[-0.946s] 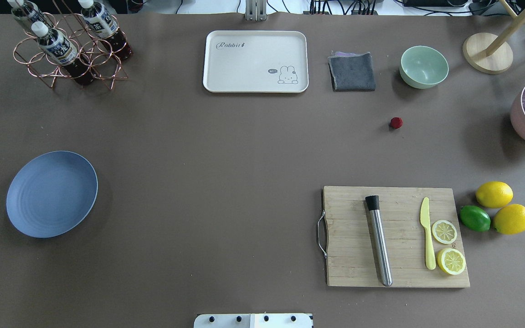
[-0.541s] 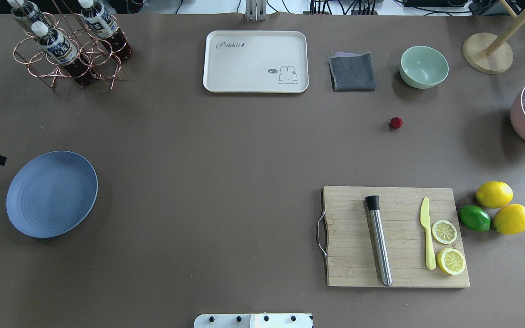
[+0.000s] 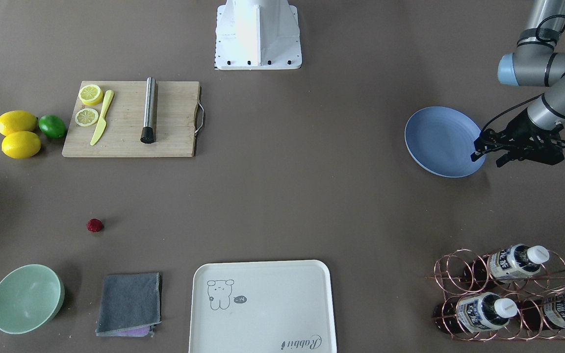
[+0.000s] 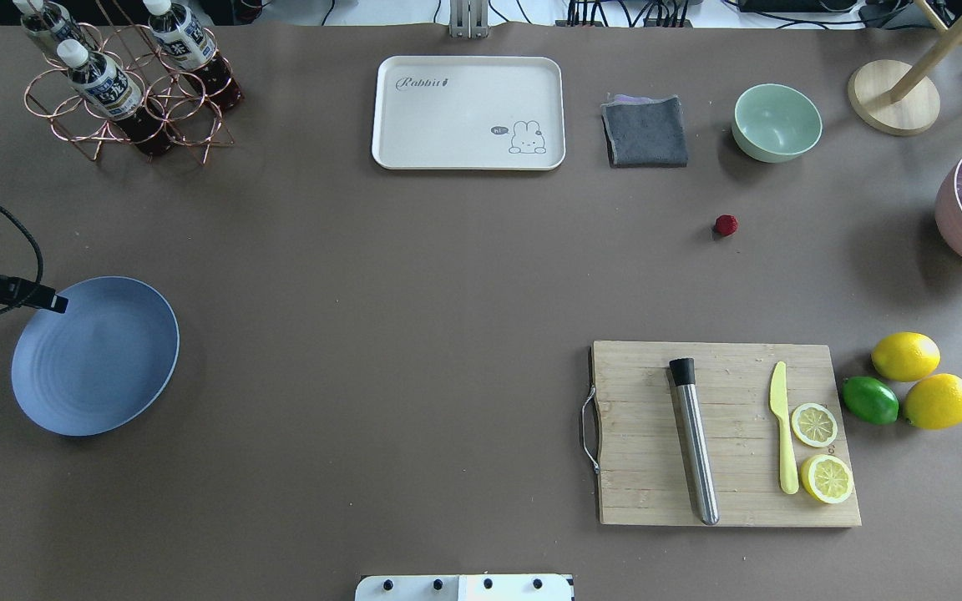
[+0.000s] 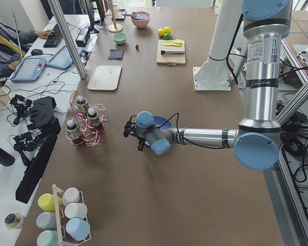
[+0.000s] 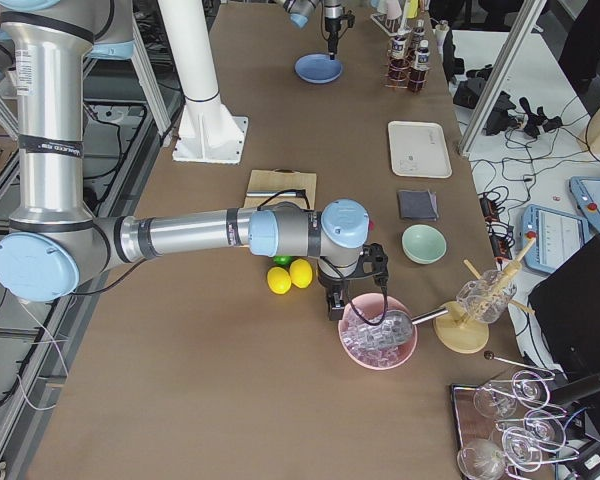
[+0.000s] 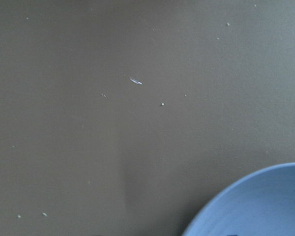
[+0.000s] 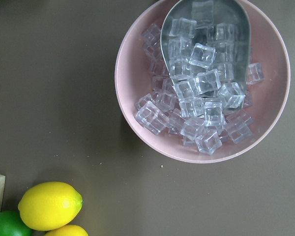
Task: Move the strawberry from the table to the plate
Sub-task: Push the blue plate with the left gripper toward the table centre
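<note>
The strawberry (image 4: 726,224) is a tiny dark-red fruit lying alone on the table (image 4: 414,275), below the mint bowl; it also shows in the front view (image 3: 94,225). At the far left sits the blue plate (image 4: 97,359), with nothing on it. My left gripper (image 3: 513,154) hangs over the plate's (image 3: 439,142) outer rim, far from the strawberry; it is open. The left wrist view shows only bare table and the plate's edge (image 7: 265,206). My right gripper (image 6: 345,295) hovers between the lemons and the pink ice bowl; it is open.
A cutting board (image 4: 727,434) carries a steel muddler, a yellow knife and lemon slices. Two lemons and a lime (image 4: 869,400) lie beside it. Along the back stand a mint bowl (image 4: 776,122), grey cloth (image 4: 645,131), cream tray (image 4: 468,113), bottle rack (image 4: 126,83) and pink ice bowl (image 8: 201,83).
The left arm's black wrist part with its cable has come in from the left edge and now reaches the plate's upper-left rim. The strawberry has not moved.
</note>
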Controlling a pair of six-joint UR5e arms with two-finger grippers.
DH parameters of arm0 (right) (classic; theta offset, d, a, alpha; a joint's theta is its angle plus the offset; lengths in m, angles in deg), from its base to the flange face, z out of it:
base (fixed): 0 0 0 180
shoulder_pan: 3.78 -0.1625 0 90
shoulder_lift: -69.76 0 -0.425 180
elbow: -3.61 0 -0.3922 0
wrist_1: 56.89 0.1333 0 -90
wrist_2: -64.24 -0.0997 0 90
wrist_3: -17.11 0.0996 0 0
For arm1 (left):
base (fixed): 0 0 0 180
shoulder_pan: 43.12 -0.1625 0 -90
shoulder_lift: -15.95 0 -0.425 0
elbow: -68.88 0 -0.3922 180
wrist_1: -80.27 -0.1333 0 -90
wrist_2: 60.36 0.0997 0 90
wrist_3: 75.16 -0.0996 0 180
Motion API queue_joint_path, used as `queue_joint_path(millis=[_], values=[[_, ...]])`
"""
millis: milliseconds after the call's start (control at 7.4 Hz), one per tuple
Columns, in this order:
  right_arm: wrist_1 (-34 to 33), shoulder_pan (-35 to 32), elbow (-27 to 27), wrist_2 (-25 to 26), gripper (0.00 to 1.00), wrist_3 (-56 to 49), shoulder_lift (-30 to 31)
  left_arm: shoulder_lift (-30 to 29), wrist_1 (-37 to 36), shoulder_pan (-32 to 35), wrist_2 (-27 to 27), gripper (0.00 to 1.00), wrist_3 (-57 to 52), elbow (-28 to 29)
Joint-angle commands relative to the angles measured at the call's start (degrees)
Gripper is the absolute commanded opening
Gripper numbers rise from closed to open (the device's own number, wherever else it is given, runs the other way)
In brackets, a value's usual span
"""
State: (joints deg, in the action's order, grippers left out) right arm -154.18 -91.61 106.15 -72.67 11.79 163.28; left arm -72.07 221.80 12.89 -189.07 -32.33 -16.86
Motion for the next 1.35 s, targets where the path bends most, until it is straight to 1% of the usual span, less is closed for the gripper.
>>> queue_joint_path(millis=[0,135,270,405,676,811,946,1081,1216], values=[[0.0,0.03,0.73,-0.02,1.0,0.04,0.26,2.04,3.91,-1.87,-0.13,0.73,-0.11,0.05],[-0.09,0.03,0.82,-0.11,1.0,0.04,0.35,3.19,5.23,-1.96,-0.13,0.58,-0.11,0.05],[-0.09,0.03,0.91,-0.46,1.0,0.04,0.52,3.29,5.42,-1.96,-0.39,0.16,0.06,0.05],[-0.09,0.03,1.61,-1.25,1.0,0.13,0.7,3.37,5.42,-1.96,-0.22,0.0,-0.02,0.05],[-0.09,0.03,2.05,-1.43,1.0,0.21,0.7,3.82,5.42,-1.96,-0.56,0.0,0.59,-0.56],[-0.09,0.03,1.96,-1.43,1.0,0.56,0.35,3.73,4.9,-1.87,-2.14,0.0,0.77,-1.44],[0.0,0.38,2.05,-1.34,1.0,3.61,-0.7,3.29,4.89,-1.18,-6.07,0.0,2.33,-2.32],[-0.09,1.77,1.96,-1.43,1.0,5.03,-2.19,2.42,4.89,-1.34,-6.45,0.0,8.01,-4.33],[0.0,4.31,1.96,-1.52,1.0,7.92,-3.42,-0.11,4.89,-1.95,-6.02,0.0,14.68,-5.13]])
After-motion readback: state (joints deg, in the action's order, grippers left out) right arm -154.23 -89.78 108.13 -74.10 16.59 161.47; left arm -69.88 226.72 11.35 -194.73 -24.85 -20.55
